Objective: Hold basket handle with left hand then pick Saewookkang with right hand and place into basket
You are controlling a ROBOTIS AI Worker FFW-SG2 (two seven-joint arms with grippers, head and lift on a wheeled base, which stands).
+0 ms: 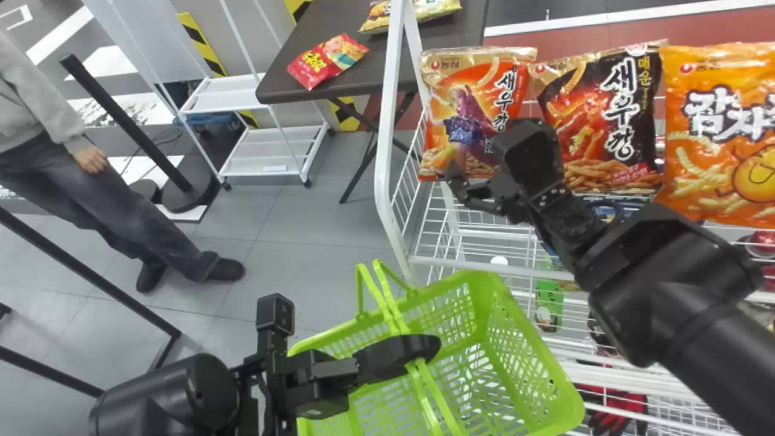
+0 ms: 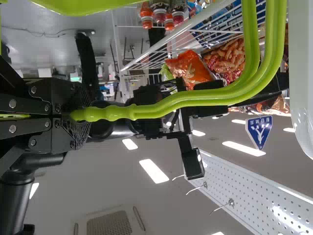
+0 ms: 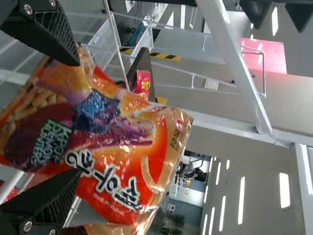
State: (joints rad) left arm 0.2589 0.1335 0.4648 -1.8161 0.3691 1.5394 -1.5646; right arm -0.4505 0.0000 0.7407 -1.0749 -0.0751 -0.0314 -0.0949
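Your rack (image 1: pixel 382 169) stands at two o'clock, the basket (image 1: pixel 521 351) at six. Saewookkang (image 1: pixel 466 112) fills the rack's left end, long axis near upright, at twelve o'clock from your right hand (image 3: pixel 77 117), the nearer one, spread wide by its lower part. Your left hand (image 2: pixel 79 115) grips the handle (image 2: pixel 195 99).

White wire shelf (image 1: pixel 384 175): Saewookkang (image 1: pixel 445 121) upright at end of row, dark-and-red snack bag (image 1: pixel 642 133) just beside, orange snack bag (image 1: pixel 702 157) next. Dark table (image 1: pixel 278 79): red snack bag (image 1: pixel 327 60) near edge, yellow snack bag (image 1: pixel 378 17) partly behind shelf post.
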